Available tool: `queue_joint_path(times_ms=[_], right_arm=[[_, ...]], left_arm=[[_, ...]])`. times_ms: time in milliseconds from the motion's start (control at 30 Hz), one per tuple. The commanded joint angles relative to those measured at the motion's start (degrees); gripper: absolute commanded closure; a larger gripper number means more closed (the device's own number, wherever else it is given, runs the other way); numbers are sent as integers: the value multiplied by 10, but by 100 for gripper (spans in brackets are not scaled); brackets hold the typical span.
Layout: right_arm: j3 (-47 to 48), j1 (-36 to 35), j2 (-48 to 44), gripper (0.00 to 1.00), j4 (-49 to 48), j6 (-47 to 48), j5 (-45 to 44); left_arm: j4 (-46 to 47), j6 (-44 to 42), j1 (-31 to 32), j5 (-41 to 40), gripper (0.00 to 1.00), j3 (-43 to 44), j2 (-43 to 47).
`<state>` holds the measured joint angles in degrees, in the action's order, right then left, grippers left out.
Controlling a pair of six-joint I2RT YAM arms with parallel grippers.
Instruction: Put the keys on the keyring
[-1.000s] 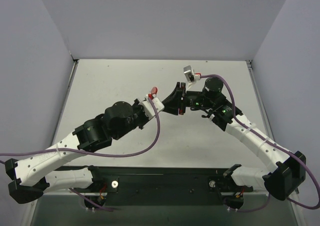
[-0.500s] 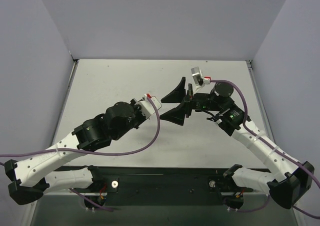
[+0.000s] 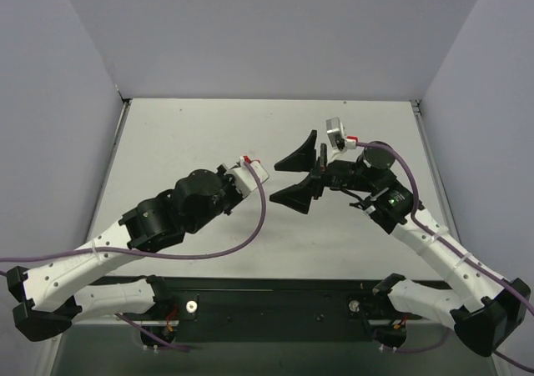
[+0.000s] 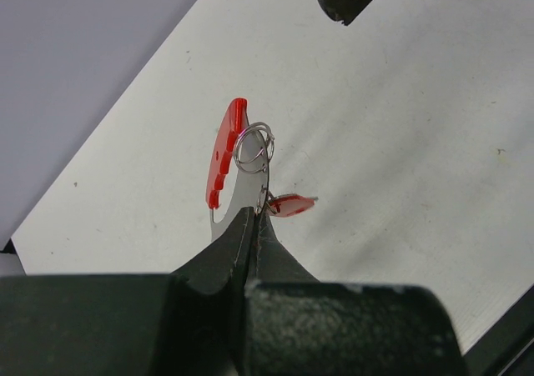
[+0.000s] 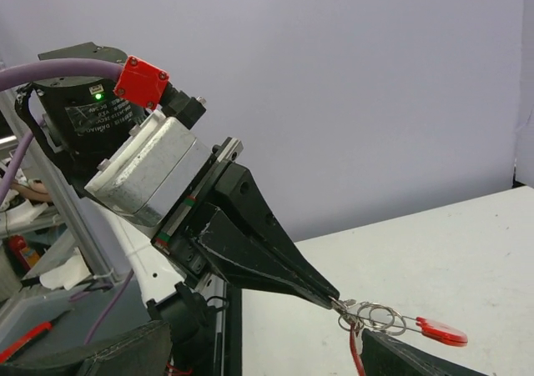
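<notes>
Left gripper [image 4: 254, 213] is pinching tight on the keyring [image 4: 224, 151], holding it above the bench [image 4: 400, 142]. Nearby, the right gripper [image 3: 278, 182] is gaping wide, empty. The red-tagged key [image 4: 292, 204] is seemingly hanging on already, and I'm seeing no loose ones, so little looks left.

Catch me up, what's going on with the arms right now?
The left gripper is shut on the keyring, pinching its thin silver band and holding it up off the table. A silver split ring sits by the red arc, and a small red tag hangs near the grip. The right gripper is wide open and holds nothing, facing the left one from close by. I cannot tell whether any other keys are threaded on.
</notes>
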<state>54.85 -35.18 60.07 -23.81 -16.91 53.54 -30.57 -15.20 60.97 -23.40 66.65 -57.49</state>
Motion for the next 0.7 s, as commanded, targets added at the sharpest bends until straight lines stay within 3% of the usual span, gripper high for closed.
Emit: queue_joint_path(times_ms=[0,267,667], right_arm=[[-21,6,-29,1,-21,33,-14],[-73,20,-86,0,53,73,-65],[-163,99,-179,0,68,19,-63]], left_arm=[[36,21,-1,24,100,12,-16],[85,47,2,72,100,-3,-53],[192,123,11,121,100,-26,-128]])
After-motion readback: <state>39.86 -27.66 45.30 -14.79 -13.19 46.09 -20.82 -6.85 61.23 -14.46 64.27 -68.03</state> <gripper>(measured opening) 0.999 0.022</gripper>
